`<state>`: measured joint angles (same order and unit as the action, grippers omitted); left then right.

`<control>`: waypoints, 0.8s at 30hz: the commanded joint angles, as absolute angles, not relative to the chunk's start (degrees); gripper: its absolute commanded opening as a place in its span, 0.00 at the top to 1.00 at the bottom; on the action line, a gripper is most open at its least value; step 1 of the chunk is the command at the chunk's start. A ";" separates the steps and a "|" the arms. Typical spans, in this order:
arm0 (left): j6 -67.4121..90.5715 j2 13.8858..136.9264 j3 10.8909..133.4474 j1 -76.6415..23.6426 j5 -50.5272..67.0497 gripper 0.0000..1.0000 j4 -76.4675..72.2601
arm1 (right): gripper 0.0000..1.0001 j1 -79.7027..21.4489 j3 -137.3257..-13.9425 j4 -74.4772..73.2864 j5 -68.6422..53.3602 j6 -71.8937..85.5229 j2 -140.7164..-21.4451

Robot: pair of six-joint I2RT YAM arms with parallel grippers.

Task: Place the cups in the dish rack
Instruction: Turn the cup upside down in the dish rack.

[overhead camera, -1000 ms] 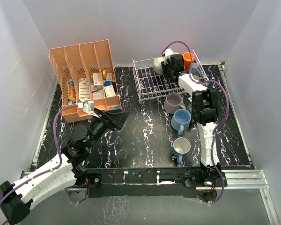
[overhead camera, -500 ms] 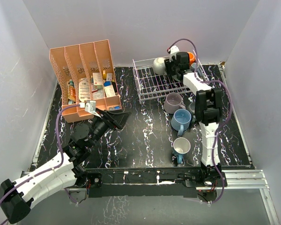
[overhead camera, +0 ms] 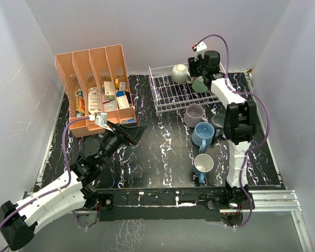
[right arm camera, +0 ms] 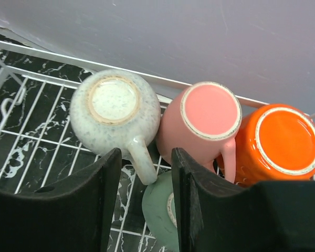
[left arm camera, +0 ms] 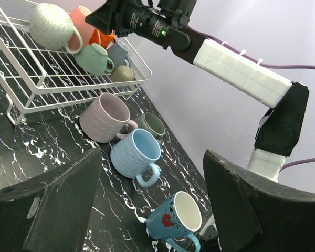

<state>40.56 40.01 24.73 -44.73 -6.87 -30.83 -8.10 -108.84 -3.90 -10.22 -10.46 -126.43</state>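
My right pincer hangs over the far right end of the dish rack, jaws apart

On the right wrist cam the pincer is spread with nothing clamped. Under it, upside down in the rack's far corner, are a speckled cream mug, a pink mug and an orange mug, plus a green mug showing in the gap between the fingers. Four more are on the counter just near of the rack: a lilac mug, a light blue mug, a dark mug and a flowered mug. My left pincer is held high at the near left, wide apart and empty, beside the salmon organizer.
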 commanded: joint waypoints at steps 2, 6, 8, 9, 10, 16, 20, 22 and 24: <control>40.69 38.38 25.46 -44.47 -6.50 0.24 -32.33 | 0.60 -8.08 -107.34 -2.21 -20.72 -16.15 -120.73; 40.86 37.91 25.14 -44.47 -6.68 0.24 -32.14 | 0.92 -8.00 -107.82 -7.09 -30.83 -23.61 -121.44; 40.87 37.68 25.05 -44.46 -6.70 0.24 -31.93 | 0.92 -7.93 -109.83 -9.40 -31.18 -24.41 -123.28; 40.88 37.56 25.02 -44.43 -6.73 0.24 -31.79 | 0.92 -7.85 -110.99 -10.65 -30.94 -24.56 -124.35; 40.87 37.39 25.02 -44.45 -6.70 0.24 -31.54 | 0.92 -7.83 -112.08 -11.86 -30.62 -24.60 -125.81; 40.87 36.59 24.90 -44.46 -7.08 0.24 -30.59 | 0.92 -7.48 -114.43 -13.38 -25.75 -24.15 -129.30; 40.96 36.78 24.77 -44.47 -7.16 0.24 -30.98 | 0.92 -6.94 -115.19 -13.07 -22.78 -24.05 -130.69; 41.03 36.99 24.82 -44.47 -7.07 0.24 -31.01 | 0.92 -6.50 -115.23 -12.13 -21.28 -23.29 -131.07; 40.96 37.15 24.81 -44.47 -7.07 0.24 -31.05 | 0.92 -6.13 -115.22 -10.81 -19.20 -22.20 -131.30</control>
<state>41.12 37.56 24.73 -44.73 -6.92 -29.95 -7.22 -111.68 -14.17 -23.66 -23.55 -131.61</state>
